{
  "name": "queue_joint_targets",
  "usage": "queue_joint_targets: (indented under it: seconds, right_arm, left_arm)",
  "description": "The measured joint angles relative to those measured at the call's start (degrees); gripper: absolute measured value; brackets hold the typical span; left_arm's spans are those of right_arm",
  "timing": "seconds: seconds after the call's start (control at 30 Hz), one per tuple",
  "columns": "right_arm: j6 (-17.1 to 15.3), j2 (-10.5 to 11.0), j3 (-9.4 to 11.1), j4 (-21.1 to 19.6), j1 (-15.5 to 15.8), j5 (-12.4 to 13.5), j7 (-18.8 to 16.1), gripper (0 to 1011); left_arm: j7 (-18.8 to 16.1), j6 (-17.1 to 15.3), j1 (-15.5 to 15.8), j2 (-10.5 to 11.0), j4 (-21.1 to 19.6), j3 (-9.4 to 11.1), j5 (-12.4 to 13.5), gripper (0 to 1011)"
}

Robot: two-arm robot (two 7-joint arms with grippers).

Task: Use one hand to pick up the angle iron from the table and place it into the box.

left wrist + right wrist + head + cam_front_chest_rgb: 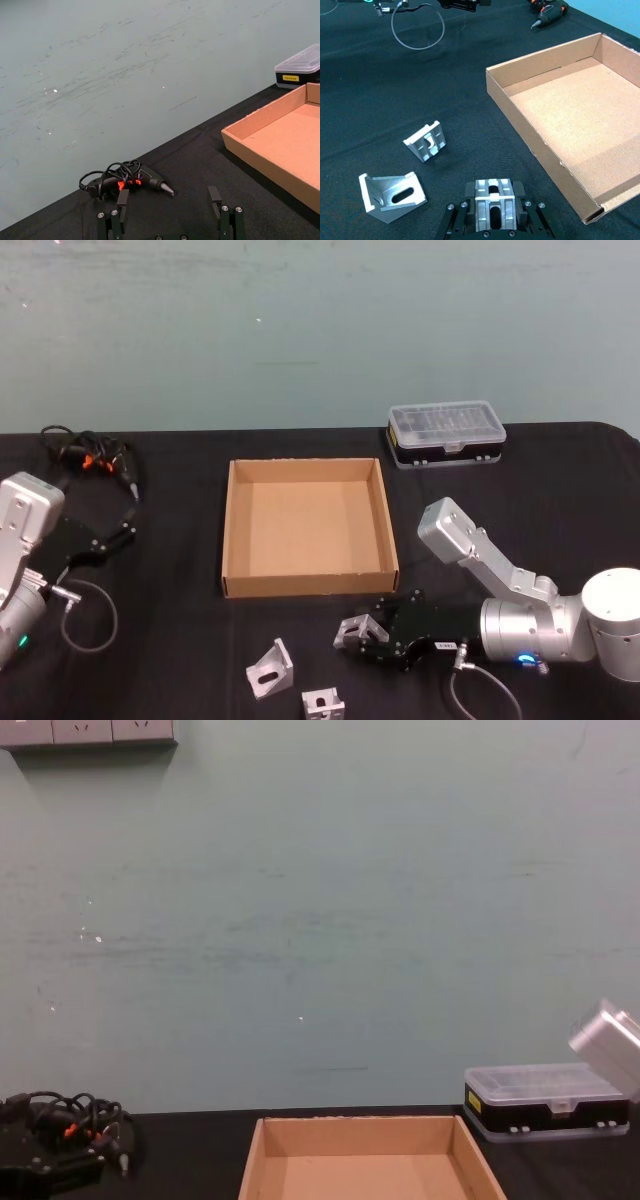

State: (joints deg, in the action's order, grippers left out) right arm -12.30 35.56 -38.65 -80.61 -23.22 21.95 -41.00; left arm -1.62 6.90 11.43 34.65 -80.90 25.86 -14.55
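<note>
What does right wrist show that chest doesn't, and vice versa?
Right wrist, not chest: the right gripper shut on the held angle iron, and two loose angle irons lying nearby, outside the box.
Chest, not right wrist: the clear-lidded black case past the box's far right corner, and wall sockets.
Both: the empty box, the black table, the corded tool.
The left gripper sits parked, open, at the table's left.

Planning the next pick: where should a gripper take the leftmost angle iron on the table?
Come from above on the leftmost angle iron and pinch across its two triangular side webs. They look parallel, while its slotted face lies tilted, so a grip there would likely slip.
</note>
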Motion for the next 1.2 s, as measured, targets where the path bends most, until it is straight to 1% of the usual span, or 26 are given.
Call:
queue_joint_targets:
  seconds: [0.3, 0.37, 0.47, 0.57, 0.63, 0.67, 0.73, 0.77, 0.83, 0.87, 0.9, 0.97, 1.07, 1.13, 1.2]
  right_arm:
    - [0.0, 0.0, 0.0, 0.0, 0.0, 0.0, 0.0, 447]
    - [0.5, 0.1, 0.2, -0.2, 0.3, 0.1, 0.0, 447]
    - [2.5, 0.5, 1.2, -1.4, 1.4, 0.7, 0.0, 447]
    - [5.2, 1.0, 2.9, -3.2, 2.8, 2.4, -0.1, 447]
    - [6.0, 1.2, 3.6, -4.0, 3.3, 3.1, -0.1, 447]
    - [6.6, 1.3, 4.3, -4.7, 3.7, 3.7, 0.0, 447]
    - [6.9, 1.4, 4.8, -5.2, 4.1, 4.3, 0.1, 447]
    - [7.2, 1.5, 5.4, -5.6, 4.3, 4.9, 0.4, 447]
    - [7.4, 1.5, 6.1, -5.9, 4.5, 5.5, 1.0, 447]
    - [7.4, 1.3, 6.8, -6.1, 4.6, 6.0, 1.5, 447]
    - [7.4, 1.3, 6.8, -6.1, 4.6, 6.0, 1.5, 447]
    - [7.2, 0.7, 8.8, -6.5, 4.9, 7.6, 3.7, 447]
    - [7.0, 0.1, 10.0, -6.7, 4.8, 8.5, 5.3, 447]
    - [6.4, -0.6, 10.8, -6.4, 4.0, 8.9, 6.3, 447]
    - [5.7, -1.3, 10.9, -5.7, 2.8, 8.9, 7.0, 447]
  left_arm:
    - [0.0, 0.0, 0.0, 0.0, 0.0, 0.0, 0.0, 1000]
    - [0.0, 0.0, 0.0, 0.0, 0.0, 0.0, 0.0, 1000]
    - [0.0, 0.0, 0.0, 0.0, 0.0, 0.0, 0.0, 1000]
    - [0.0, 0.0, 0.0, 0.0, 0.0, 0.0, 0.0, 1000]
    - [0.0, 0.0, 0.0, 0.0, 0.0, 0.0, 0.0, 1000]
    - [0.0, 0.0, 0.0, 0.0, 0.0, 0.0, 0.0, 1000]
    - [0.0, 0.0, 0.0, 0.0, 0.0, 0.0, 0.0, 1000]
    - [0.0, 0.0, 0.0, 0.0, 0.0, 0.0, 0.0, 1000]
    - [0.0, 0.0, 0.0, 0.0, 0.0, 0.0, 0.0, 1000]
    - [0.0, 0.0, 0.0, 0.0, 0.0, 0.0, 0.0, 1000]
    - [0.0, 0.0, 0.0, 0.0, 0.0, 0.0, 0.0, 1000]
    - [0.0, 0.0, 0.0, 0.0, 0.0, 0.0, 0.0, 1000]
    - [0.0, 0.0, 0.0, 0.0, 0.0, 0.0, 0.0, 1000]
    - [0.0, 0.0, 0.0, 0.0, 0.0, 0.0, 0.0, 1000]
    - [0.0, 0.0, 0.0, 0.0, 0.0, 0.0, 0.0, 1000]
